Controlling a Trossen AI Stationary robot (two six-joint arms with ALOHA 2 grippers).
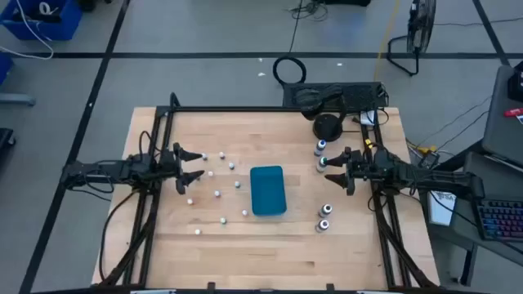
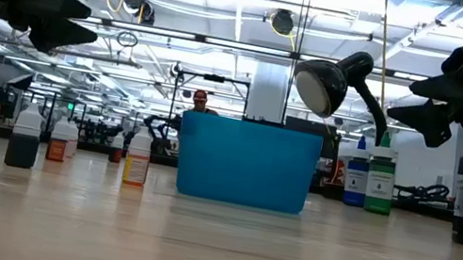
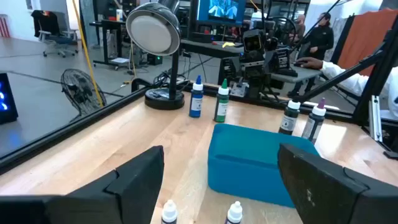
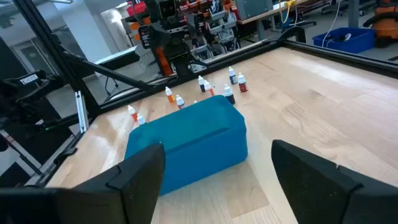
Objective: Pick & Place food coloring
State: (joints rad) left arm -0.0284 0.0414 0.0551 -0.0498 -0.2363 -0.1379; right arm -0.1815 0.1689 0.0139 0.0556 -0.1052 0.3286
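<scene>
Teal box (image 1: 268, 190) between small bottles (image 1: 216, 193); people (image 2: 200, 100) only low and left wrist.

Your left arm reaches in from the left edge, wrist level, and the left gripper (image 1: 190, 166) hangs above the table with its jaws spread wide and nothing between them. Your right arm mirrors it from the right edge, stretched flat toward the middle. The right gripper (image 1: 335, 172) hovers off the surface too, fingers (image 4: 140, 174) parted wide and empty. Both grippers point inward, facing each other, well apart.
</scene>
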